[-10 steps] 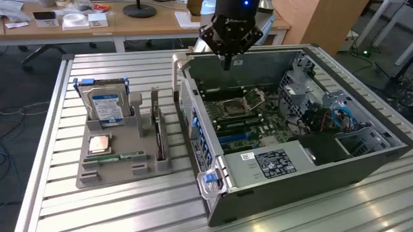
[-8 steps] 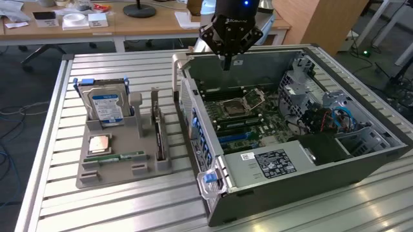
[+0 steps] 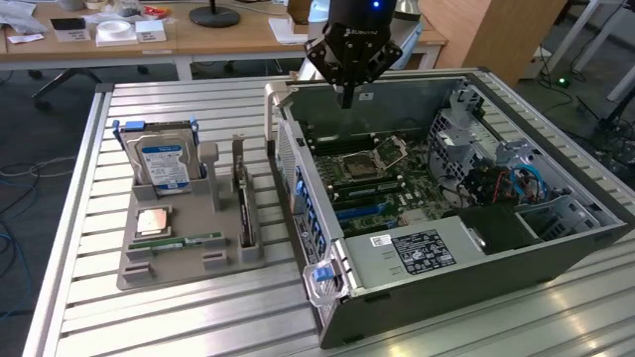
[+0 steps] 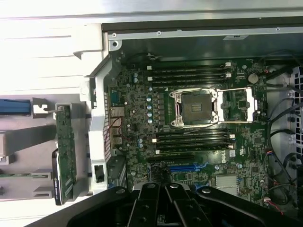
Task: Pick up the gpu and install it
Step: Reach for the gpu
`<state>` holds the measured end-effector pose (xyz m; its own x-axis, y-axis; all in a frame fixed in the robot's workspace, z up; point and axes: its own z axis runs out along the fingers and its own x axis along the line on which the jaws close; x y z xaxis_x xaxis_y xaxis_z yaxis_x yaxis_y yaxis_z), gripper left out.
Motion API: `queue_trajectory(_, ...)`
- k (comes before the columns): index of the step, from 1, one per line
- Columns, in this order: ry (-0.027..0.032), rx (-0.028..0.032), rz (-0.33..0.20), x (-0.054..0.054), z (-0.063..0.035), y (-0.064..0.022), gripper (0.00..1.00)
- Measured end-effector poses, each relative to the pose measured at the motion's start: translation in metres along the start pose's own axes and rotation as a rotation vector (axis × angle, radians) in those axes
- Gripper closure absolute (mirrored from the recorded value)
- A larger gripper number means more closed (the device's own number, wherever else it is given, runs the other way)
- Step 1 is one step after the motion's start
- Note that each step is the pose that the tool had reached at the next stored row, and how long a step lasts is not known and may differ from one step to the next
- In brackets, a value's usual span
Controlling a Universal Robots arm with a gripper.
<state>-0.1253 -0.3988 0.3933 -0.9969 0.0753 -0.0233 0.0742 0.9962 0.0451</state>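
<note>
Exterior view: claw pressed together, pinching nothing, hanging tip-down over the motherboard in the open computer case. Gpu parked on edge in a slot of the grey holder on the slatted counter, untouched. Holder just beside the case, on the exterior view's left of it. Gpu well apart from the claw: lower, nearer the camera, and toward the exterior view's left, with the case wall between them. In the same holder, a hard drive with blue-white label upright at the far end, a square chip lying flat, a narrow memory stick lying flat nearer the camera. Motherboard exposed inside the case.

Wrist view: claw looking down onto the motherboard, processor socket open at its middle. Gpu outside the case wall, green board face showing, metal bracket at one end, apart from the claw.
</note>
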Motion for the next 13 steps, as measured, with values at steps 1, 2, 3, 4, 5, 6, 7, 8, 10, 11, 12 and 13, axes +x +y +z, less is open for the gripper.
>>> queue_trajectory(1,0.0,0.0,0.0,0.001,0.0,-0.0001,0.89)
queue_trajectory(2,0.0,0.0,0.0,0.002,0.0,-0.0001,0.89)
queue_trajectory(3,0.0,0.0,0.0,0.002,0.0,-0.0002,0.89)
queue_trajectory(4,0.0,0.0001,0.0,0.003,-0.0001,-0.0003,0.89)
queue_trajectory(5,-0.0001,0.0,0.0,0.004,-0.0001,-0.0003,0.89)
queue_trajectory(6,0.0,0.0,0.0,0.005,-0.0001,-0.0004,0.89)
queue_trajectory(7,0.0,0.0,0.0,0.006,-0.0001,-0.0004,0.89)
queue_trajectory(8,0.0,0.0001,0.0,0.007,-0.0002,-0.0005,0.89)
queue_trajectory(10,0.0,0.0001,0.0,0.009,-0.0003,-0.0007,0.89)
queue_trajectory(11,0.0,0.0001,0.0,0.01,-0.0002,-0.0007,0.89)
queue_trajectory(12,0.0,0.0,0.0,0.011,-0.0002,-0.0008,0.89)
queue_trajectory(13,-0.0001,0.0,0.0,0.011,-0.0002,-0.0008,0.89)
